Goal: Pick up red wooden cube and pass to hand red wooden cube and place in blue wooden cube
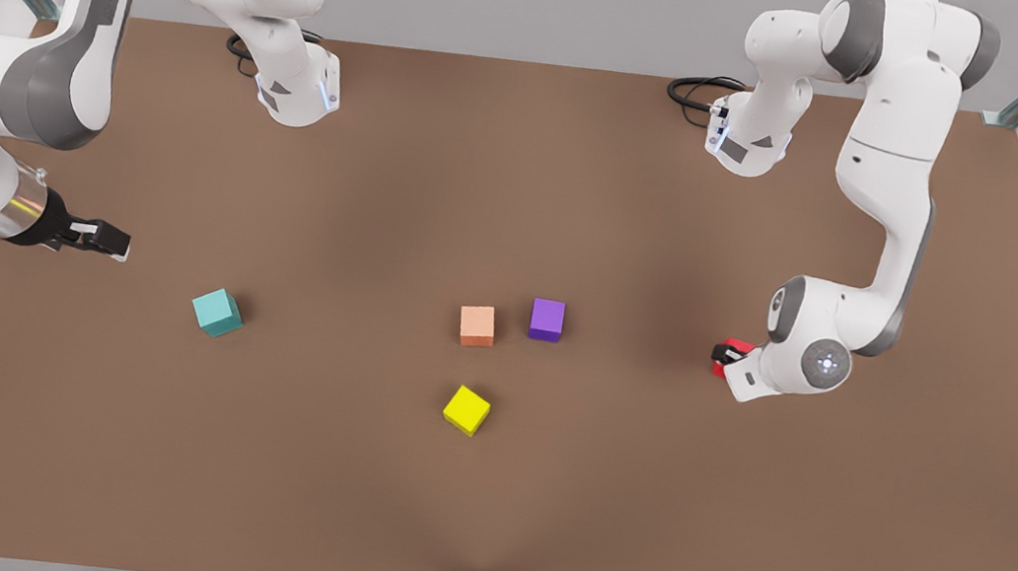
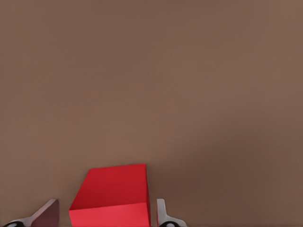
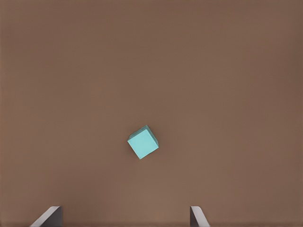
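Observation:
The red wooden cube [image 1: 740,346] rests on the brown table [image 1: 735,517] at the front view's right. My left gripper [image 1: 721,356] is down around it. In the left wrist view the red wooden cube [image 2: 113,196] sits between the two fingers [image 2: 162,213], with a thin gap on each side, so the left gripper [image 2: 106,213] is open. The teal blue wooden cube [image 1: 217,312] lies at the front view's left. My right gripper [image 1: 113,242] hovers open up and to the left of it. The blue wooden cube [image 3: 143,142] lies ahead of the right gripper [image 3: 125,215].
A peach cube [image 1: 477,326] and a purple cube [image 1: 547,320] sit side by side mid-table. A yellow cube [image 1: 467,410] lies in front of them. The arm bases [image 1: 297,91] stand at the table's far edge.

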